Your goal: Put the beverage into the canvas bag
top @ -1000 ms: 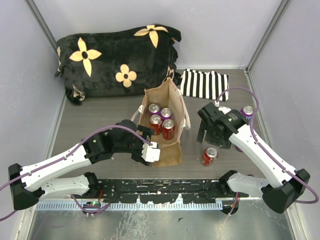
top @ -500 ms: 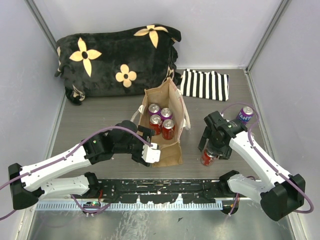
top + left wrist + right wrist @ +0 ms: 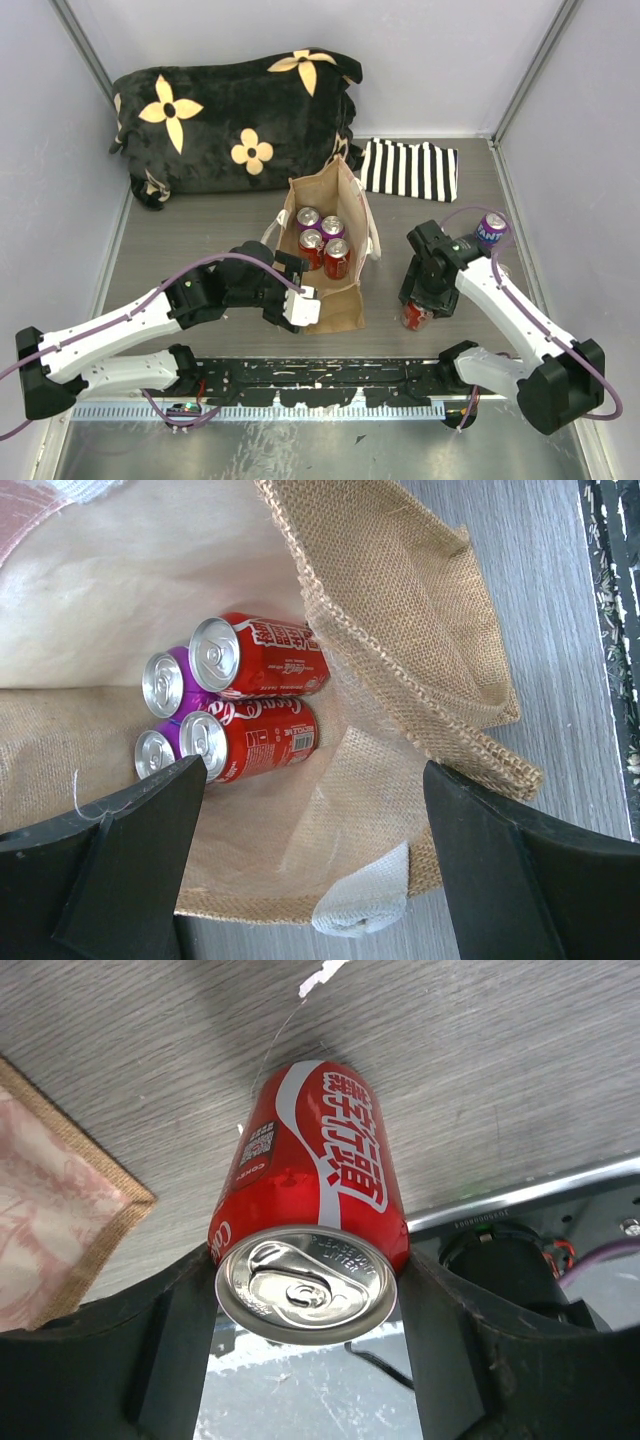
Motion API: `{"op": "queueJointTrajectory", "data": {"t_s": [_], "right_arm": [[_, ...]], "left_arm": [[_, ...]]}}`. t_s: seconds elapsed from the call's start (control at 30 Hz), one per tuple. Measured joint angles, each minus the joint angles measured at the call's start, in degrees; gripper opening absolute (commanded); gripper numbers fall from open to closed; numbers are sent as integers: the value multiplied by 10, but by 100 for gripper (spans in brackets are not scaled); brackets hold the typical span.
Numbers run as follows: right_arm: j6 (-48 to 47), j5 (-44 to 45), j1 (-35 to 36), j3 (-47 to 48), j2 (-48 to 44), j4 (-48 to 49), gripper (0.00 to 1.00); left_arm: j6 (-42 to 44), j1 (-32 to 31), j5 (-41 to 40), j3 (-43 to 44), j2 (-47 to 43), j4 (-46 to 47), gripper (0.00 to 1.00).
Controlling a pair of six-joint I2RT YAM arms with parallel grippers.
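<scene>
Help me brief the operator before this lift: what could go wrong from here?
1. The right claw grips the red can near its top rim only; it may swing or slip when lifted.
2. Four cans already stand in the canvas bag; the new one could land on them and tip.
3. The bag's soft rim folds inward by the open left claw and could snag the can.

I am wearing white shells and black joints on my left arm (image 3: 110,335) and right arm (image 3: 505,305); purple cables (image 3: 213,260) are looping along both, and my fingers (image 3: 110,870) are showing matte black
</scene>
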Motion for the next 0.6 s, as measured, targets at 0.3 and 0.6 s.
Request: {"op": "queueJointTrajectory", "data": {"t_s": [0.3,0.6], "right_arm": [[-37,40,0,410,152,-85,1],[-92,27,9,819,301,-89,1]], "left_arm": [[8,-1,0,0,-18,-1,98],[30,-4,2,0,-33,-5,98]]}}
